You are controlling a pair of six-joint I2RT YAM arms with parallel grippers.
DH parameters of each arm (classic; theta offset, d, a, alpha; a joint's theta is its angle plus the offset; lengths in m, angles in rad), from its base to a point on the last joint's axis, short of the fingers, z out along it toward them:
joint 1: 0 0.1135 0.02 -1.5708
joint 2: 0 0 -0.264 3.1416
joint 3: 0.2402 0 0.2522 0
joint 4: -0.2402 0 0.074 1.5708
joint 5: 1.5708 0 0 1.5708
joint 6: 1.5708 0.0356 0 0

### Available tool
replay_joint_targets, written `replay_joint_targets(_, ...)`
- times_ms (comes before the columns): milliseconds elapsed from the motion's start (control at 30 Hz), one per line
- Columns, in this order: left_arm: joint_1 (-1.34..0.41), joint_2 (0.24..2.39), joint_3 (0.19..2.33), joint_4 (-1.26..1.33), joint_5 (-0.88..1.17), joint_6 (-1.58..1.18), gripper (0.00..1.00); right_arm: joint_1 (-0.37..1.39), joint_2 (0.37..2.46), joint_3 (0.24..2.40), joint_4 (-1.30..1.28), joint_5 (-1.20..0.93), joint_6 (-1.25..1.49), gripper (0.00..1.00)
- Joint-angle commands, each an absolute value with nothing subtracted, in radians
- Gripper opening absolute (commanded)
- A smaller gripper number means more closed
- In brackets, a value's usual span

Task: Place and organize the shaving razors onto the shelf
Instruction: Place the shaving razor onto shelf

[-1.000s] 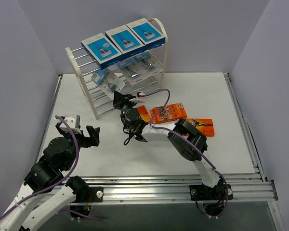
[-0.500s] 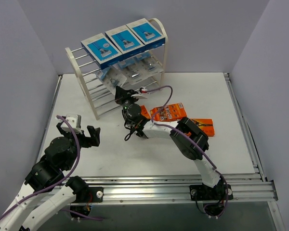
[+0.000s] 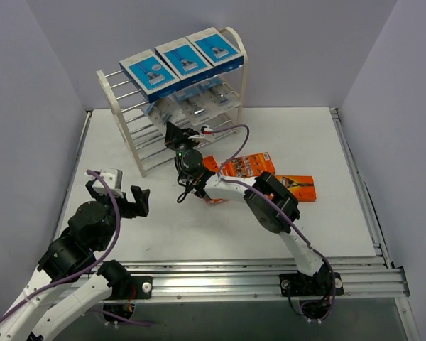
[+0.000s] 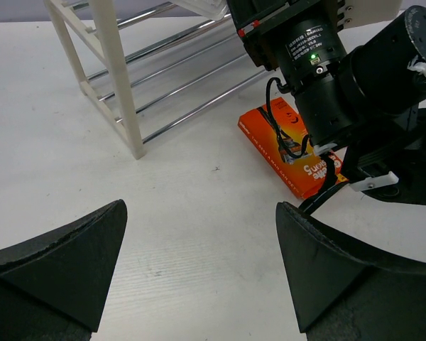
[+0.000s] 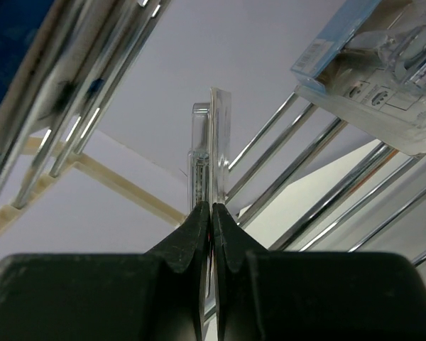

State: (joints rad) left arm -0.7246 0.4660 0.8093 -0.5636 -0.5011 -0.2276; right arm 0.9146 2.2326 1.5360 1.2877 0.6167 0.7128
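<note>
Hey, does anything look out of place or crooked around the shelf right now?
Three orange packs lie loose on the table at differing angles, off the shelf; one is partly under the right arm. The blue boxes on the top tier sit in a tidy row.

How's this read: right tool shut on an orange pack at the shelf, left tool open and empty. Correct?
No. The right tool is shut on a clear pack, not an orange one; the right wrist view shows it. It is at the shelf, and the left tool is open and empty.
</note>
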Motion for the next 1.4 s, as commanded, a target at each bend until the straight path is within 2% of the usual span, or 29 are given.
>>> replay_joint_targets(0,-0.732,0.474,0.813,-0.509,-0.505,-0.219,0.95,0.905,2.240,1.606,2.003,0.644,0.709,0.00)
replay_joint_targets(433,-0.739,0.474,0.813,-0.509,-0.506,-0.221,0.95,0.914,2.349,1.753,1.947,0.739,0.718,0.00)
replay_joint_targets(733,-0.742,0.463,0.815,-0.512,-0.511,-0.222,0.95,0.937,2.322,1.687,1.865,0.759,0.741,0.24)
replay_joint_targets(900,-0.742,0.459,0.815,-0.512,-0.511,-0.222,0.95,0.956,2.260,1.629,1.792,0.729,0.735,0.29)
replay_joint_targets(1133,-0.741,0.451,0.818,-0.515,-0.518,-0.225,0.95,0.957,2.137,1.565,1.485,0.641,0.773,0.41)
replay_joint_targets(1367,-0.741,0.449,0.819,-0.518,-0.520,-0.227,0.95,0.945,2.046,1.494,1.376,0.583,0.764,0.48)
